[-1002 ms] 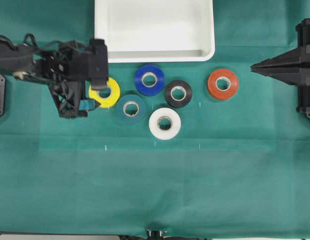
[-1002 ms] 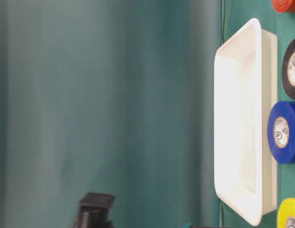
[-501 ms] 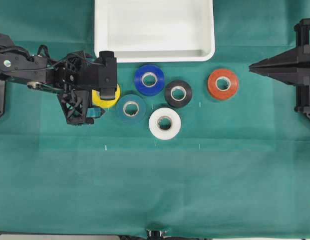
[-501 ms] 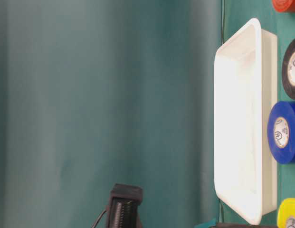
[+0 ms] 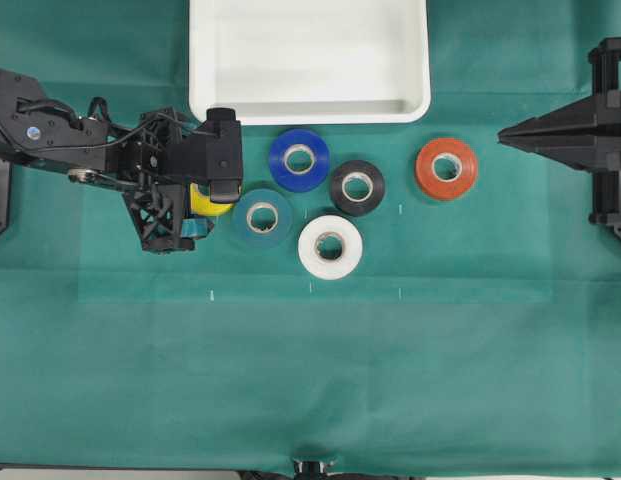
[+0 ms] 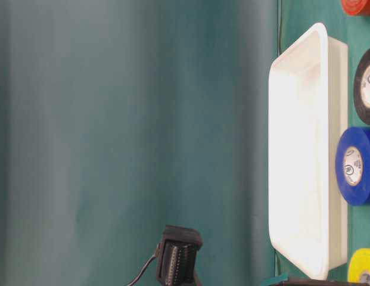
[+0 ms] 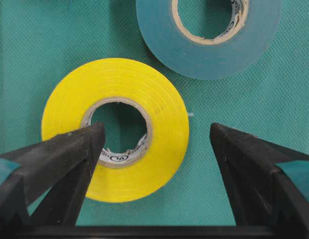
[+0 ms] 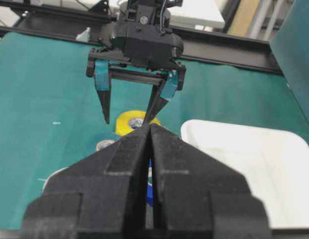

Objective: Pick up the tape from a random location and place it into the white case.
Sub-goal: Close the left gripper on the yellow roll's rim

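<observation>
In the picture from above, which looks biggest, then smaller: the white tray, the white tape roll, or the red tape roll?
1. The white case, biggest by far.
2. The white roll and orange-red roll look alike in size, so neither ranks ahead.

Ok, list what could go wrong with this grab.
1. The open left pincer sits off-centre: one finger hangs over the tape's core, so closing may only pinch one wall and tip it.
2. The teal roll lies close beside the tape; the other finger might nudge it.
</observation>
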Robot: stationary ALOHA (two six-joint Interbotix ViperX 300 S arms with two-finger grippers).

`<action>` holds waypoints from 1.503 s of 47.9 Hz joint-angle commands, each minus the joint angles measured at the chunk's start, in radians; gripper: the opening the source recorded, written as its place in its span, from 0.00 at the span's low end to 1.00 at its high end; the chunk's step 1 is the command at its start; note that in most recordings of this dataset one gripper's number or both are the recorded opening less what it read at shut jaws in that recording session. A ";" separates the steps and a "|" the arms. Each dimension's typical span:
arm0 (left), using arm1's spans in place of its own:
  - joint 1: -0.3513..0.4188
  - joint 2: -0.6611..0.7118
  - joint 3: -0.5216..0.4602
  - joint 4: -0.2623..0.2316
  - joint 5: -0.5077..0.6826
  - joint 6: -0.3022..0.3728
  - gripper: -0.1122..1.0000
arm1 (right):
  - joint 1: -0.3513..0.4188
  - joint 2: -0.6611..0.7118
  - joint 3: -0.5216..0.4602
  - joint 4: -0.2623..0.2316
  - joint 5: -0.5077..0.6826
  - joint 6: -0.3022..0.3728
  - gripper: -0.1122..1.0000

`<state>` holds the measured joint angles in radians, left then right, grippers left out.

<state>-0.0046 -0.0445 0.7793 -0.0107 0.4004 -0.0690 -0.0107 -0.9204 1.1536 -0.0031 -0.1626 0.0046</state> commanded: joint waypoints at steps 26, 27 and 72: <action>0.002 0.014 0.017 -0.002 -0.023 -0.014 0.98 | 0.000 0.006 -0.021 -0.002 -0.005 -0.002 0.10; 0.002 0.014 0.017 -0.002 -0.023 -0.014 0.98 | -0.002 0.006 -0.023 -0.002 -0.005 -0.002 0.10; 0.002 0.011 0.014 0.002 -0.038 -0.006 0.32 | -0.002 0.008 -0.021 -0.002 -0.005 -0.002 0.10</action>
<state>-0.0046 -0.0215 0.7869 -0.0107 0.3666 -0.0782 -0.0107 -0.9189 1.1536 -0.0046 -0.1626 0.0046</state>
